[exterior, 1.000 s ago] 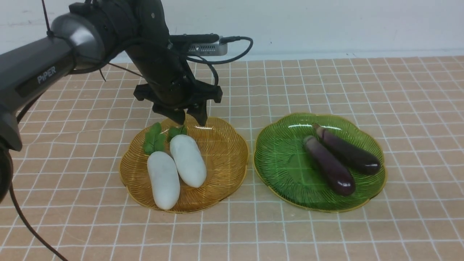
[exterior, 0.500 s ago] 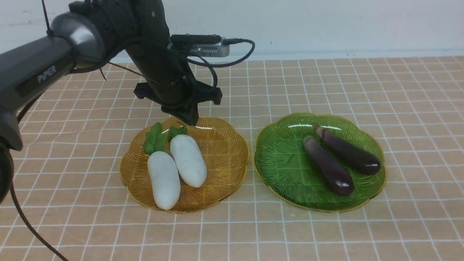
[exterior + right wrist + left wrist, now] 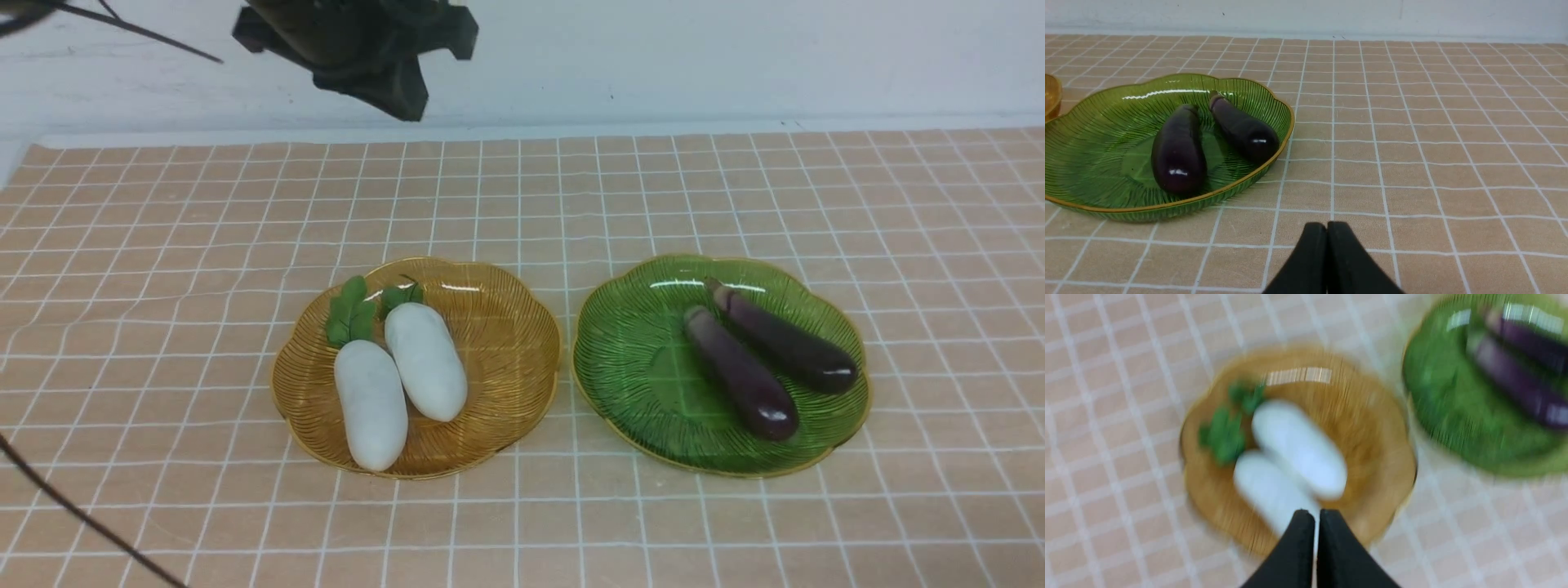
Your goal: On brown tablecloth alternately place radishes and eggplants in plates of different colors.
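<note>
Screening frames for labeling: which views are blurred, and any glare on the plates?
Left wrist view: heavy motion blur, with the radishes, amber plate and green plate all smeared. Front view: sharp, with white glare streaks on the far inner rims of both plates and highlights on the eggplants. Right wrist view: sharp, with the same rim glare on the green plate.

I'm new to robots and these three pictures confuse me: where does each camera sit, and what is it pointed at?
Front view: between the arms, looking forward over both plates; the left hand shows at the top.
Left wrist view: on the left arm, looking down, blurred, on the amber plate with radishes; closed hand in frame.
Right wrist view: low over the brown tablecloth, facing the green plate; right hand closed.
All three show the eggplants.
</note>
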Controlling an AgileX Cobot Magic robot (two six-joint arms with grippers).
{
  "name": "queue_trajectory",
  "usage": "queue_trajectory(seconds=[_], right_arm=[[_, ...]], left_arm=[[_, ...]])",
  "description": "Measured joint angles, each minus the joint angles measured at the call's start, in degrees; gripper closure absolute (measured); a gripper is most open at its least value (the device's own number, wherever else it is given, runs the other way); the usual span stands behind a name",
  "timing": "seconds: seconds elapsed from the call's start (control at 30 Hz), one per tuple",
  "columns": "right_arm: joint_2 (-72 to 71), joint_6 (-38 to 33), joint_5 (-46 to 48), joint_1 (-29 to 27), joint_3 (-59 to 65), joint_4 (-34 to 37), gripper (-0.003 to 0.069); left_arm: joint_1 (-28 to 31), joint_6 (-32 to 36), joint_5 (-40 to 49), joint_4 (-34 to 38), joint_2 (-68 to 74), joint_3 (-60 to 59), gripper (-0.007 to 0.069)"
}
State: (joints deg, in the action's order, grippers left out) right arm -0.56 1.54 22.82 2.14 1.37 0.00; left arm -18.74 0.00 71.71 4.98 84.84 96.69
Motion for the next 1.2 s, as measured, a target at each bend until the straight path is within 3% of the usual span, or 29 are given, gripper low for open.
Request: queue_trajectory(seconds=[0.17, 0.27, 0.5, 0.57, 0.87, 0.97, 1.1, 1.2], right_arm=[[0.0, 0.0, 0.0, 0.0, 0.0, 0.0, 0.0674], [0.0, 0.0, 0.0, 0.0, 0.0, 0.0, 0.0674], [0.0, 0.0, 0.0, 0.0, 0.0, 0.0, 0.0674], [0.0, 0.0, 0.0, 0.0, 0.0, 0.0, 0.0674], [0.0, 0.0, 0.0, 0.0, 0.0, 0.0, 0.0674], [0.0, 0.0, 0.0, 0.0, 0.0, 0.0, 0.0674], [0.0, 0.0, 0.0, 0.0, 0.0, 0.0, 0.0674], [0.0, 0.0, 0.0, 0.0, 0.0, 0.0, 0.0674]], left_arm=[[0.0, 0.6, -2.7, -1.4, -22.9, -27.2, 0.0628], [0.0, 0.7, -14.6, -1.2, -35.1, -43.6, 0.0627], [0.0, -2.8, -41.6, 2.8, -58.0, -69.7, 0.0627], [0.0, -3.9, -45.8, 4.1, -64.3, -75.2, 0.0627], [0.0, -4.0, -47.5, 3.4, -73.1, -85.0, 0.0627], [0.5, -4.0, -52.7, 1.3, -73.2, -87.6, 0.0627], [5.2, -2.9, -62.8, 2.1, -74.8, -93.2, 0.0627], [12.1, 0.0, -62.2, 1.9, -80.8, -98.0, 0.0627]])
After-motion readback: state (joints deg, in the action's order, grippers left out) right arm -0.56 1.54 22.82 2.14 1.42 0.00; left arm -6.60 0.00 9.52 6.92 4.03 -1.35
